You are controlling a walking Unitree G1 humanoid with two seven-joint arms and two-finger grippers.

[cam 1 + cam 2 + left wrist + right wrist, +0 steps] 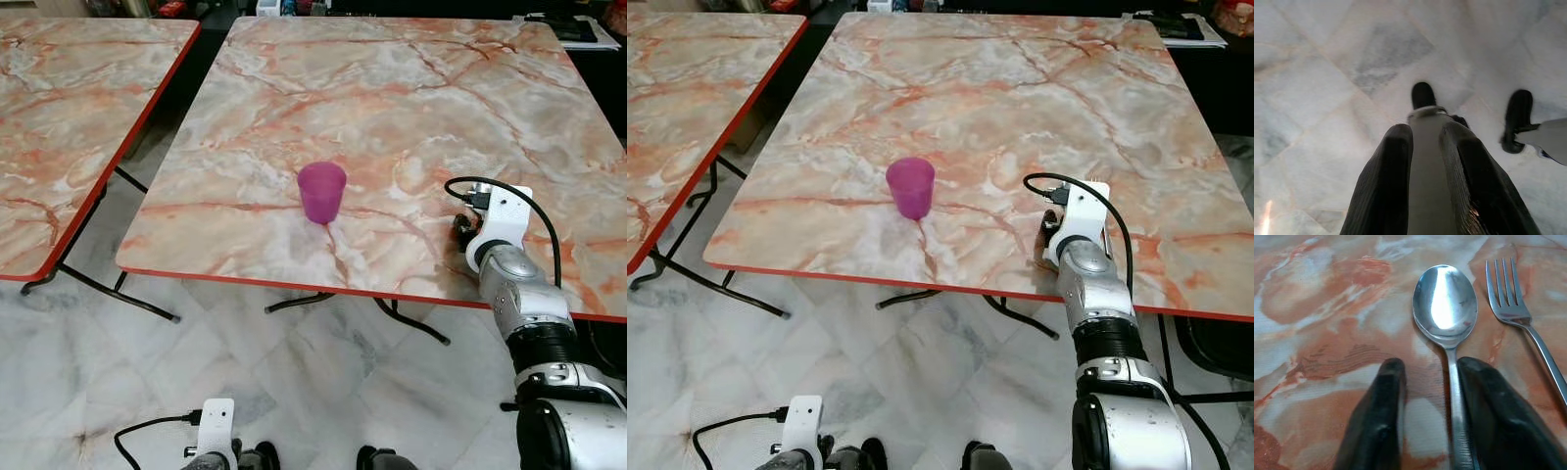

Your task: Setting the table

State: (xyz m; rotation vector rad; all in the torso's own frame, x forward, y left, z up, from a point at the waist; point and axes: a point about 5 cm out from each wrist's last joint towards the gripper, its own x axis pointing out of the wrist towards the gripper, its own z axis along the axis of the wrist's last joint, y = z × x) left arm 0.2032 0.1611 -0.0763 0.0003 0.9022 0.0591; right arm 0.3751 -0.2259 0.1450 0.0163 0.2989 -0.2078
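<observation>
A: What is on the far left?

B: Another bench (69,117) with the same pink marble top and a red edge. It stands apart from the main bench (392,108).

A: And low down on the left?

B: The left hand (1425,186) hangs over the pale tiled floor (1317,88). Its two black fingers are just a bit apart, with nothing between them. The robot's black feet (1422,94) show below it.

A: What comes next on the bench?

B: A purple cup (321,192). It stands upright near the front edge, a bit left of the middle. I cannot see anything in it.

A: And on the right?

B: The right hand (1430,396) is low over the bench, near the front edge, well to the right of the cup. Its fingers are open a little. A spoon (1446,308) lies flat on the bench, bowl up and shiny. Its handle runs back between the two fingers, close against one finger (1493,416). I cannot tell if the hand grips it.

A: Anything beside the spoon?

B: A fork (1520,318) lies flat just beside it, not touching. Both point the same way.

A: And at the far back right?

B: Some dark stuff (573,29) past the bench corner, too small to name.
</observation>
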